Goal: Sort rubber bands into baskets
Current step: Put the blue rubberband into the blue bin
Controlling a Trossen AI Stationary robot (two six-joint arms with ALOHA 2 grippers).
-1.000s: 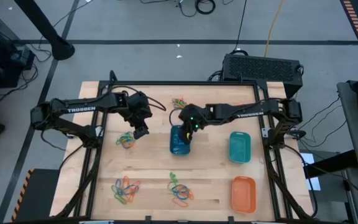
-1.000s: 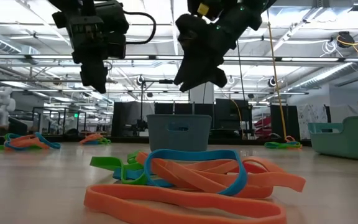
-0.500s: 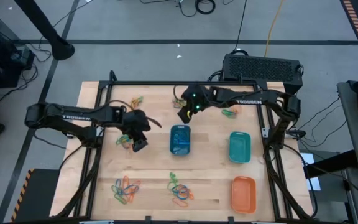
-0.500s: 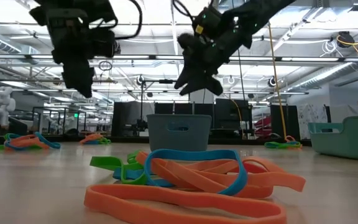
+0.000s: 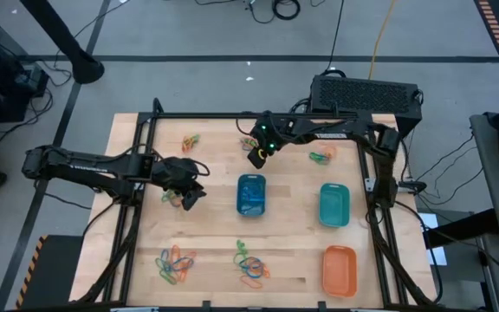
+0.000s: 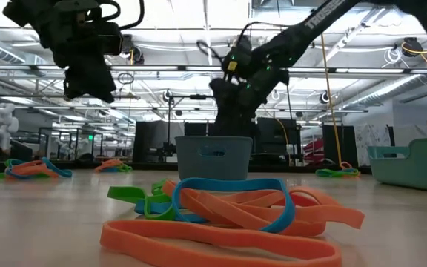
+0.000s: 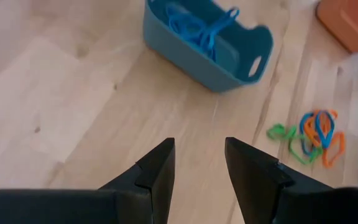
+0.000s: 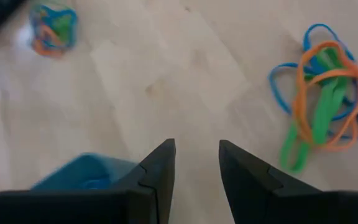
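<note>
Both hands hover apart-fingered and empty: left hand (image 5: pixel 191 196) beside a tangle of rubber bands (image 5: pixel 174 196), right hand (image 5: pixel 256 157) behind the blue basket (image 5: pixel 251 194), which holds blue bands.

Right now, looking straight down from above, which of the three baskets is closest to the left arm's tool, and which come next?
Measured from the left tool in the high view:
1. The blue basket, mid-table, just to the tool's right.
2. The teal basket, farther right.
3. The orange basket, at the near right corner, farthest.
</note>
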